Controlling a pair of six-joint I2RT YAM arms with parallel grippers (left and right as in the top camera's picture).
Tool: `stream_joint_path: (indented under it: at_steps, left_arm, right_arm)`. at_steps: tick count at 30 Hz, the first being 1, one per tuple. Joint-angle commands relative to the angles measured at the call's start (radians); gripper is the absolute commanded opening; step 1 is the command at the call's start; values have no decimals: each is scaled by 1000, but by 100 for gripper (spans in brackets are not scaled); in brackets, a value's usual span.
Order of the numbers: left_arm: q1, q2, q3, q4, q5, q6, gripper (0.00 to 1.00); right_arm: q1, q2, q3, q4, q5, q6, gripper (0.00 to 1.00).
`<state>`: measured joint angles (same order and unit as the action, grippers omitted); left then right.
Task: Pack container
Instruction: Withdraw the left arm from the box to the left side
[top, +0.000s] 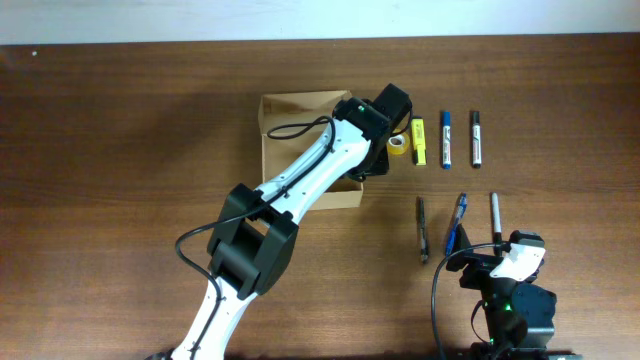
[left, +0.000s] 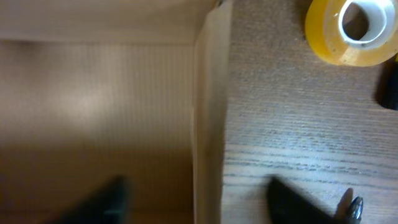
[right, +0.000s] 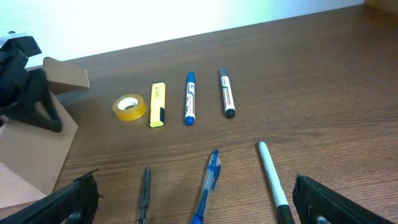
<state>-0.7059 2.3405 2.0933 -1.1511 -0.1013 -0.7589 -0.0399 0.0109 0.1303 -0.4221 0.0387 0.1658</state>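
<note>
The container (top: 300, 108) is an open tan cardboard box at the table's middle; it also shows in the left wrist view (left: 208, 112) and the right wrist view (right: 37, 146). My left gripper (top: 366, 168) is open, its fingers (left: 202, 202) straddling the box's right wall, one inside and one outside. A yellow tape roll (top: 398, 145) (left: 348, 28) lies just right of the box. My right gripper (top: 505, 262) (right: 205, 205) is open and empty near the front edge, in front of three pens.
A yellow highlighter (top: 419, 141), a blue marker (top: 446, 138) and a black marker (top: 476, 138) lie in a row right of the tape. A dark pen (top: 422, 229), a blue pen (top: 456, 222) and a white pen (top: 494, 218) lie nearer the front.
</note>
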Motion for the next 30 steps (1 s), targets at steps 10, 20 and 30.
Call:
stream_joint_path:
  at_steps: [10, 20, 30]
  left_arm:
    - [0, 0, 367, -311, -145, 112, 100]
    - [33, -5, 793, -536, -361, 257, 100]
    - [334, -195, 827, -536, -366, 384, 100]
  right_arm:
    - [-6, -8, -8, 0, -2, 8, 99]
    - [-6, -8, -8, 0, -2, 8, 99]
    - [-6, -8, -5, 1, -65, 9, 99]
